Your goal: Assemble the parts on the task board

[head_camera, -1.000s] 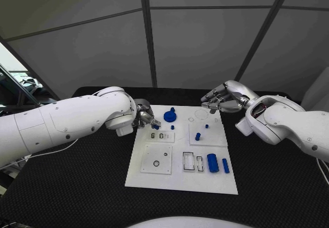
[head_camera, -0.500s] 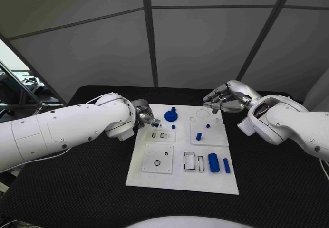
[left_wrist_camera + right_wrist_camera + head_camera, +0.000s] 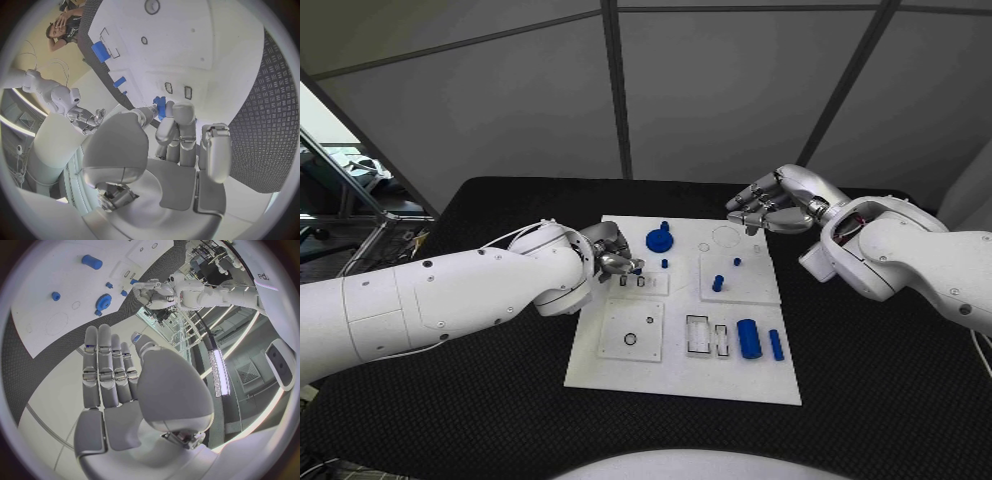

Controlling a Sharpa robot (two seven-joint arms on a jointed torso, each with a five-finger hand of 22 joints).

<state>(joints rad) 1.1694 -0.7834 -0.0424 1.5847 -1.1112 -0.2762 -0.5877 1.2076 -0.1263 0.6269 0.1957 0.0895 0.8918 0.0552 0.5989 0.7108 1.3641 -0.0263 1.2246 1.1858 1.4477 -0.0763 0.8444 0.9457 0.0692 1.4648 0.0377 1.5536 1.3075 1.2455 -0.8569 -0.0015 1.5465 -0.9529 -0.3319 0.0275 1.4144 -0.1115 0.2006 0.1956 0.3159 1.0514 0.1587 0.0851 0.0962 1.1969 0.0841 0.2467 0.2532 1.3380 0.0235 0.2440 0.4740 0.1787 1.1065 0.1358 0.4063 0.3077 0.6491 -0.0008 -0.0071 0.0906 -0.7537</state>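
The left hand (image 3: pixel 610 258) is pinching a small blue part (image 3: pixel 160 106) at its fingertips, right over the upper left of the board (image 3: pixel 678 385), just above the little plate with two slots (image 3: pixel 639 284). In the left wrist view the part sits tight between the thumb and fingers, though how it's turned is hard to say from there. The rest of the parts are spread around the board: a round blue disc (image 3: pixel 658 239) near the top, a tiny peg (image 3: pixel 664 263) just below it, two short pegs (image 3: pixel 717 283) on the square plate to the right, and a fat cylinder (image 3: pixel 747 339) with a thinner bar (image 3: pixel 775 345) beside it near the lower right. There's also a square plate with a hole (image 3: pixel 630 333) lower left and a couple of rectangular cutouts (image 3: pixel 697 337) in the middle. The left arm's bulk covers the board's left edge, so nothing under it can be checked. The right hand (image 3: pixel 764 210) hovers off the board's top right corner with its fingers out straight and nothing in it. Compared with a second ago, the left hand has slid down and inward a bit with the part still in its grip, and the right hand has barely budged. No readable labels on the board; the letters "ed" (image 3: pixel 265 276) show at the rim of the right wrist view.
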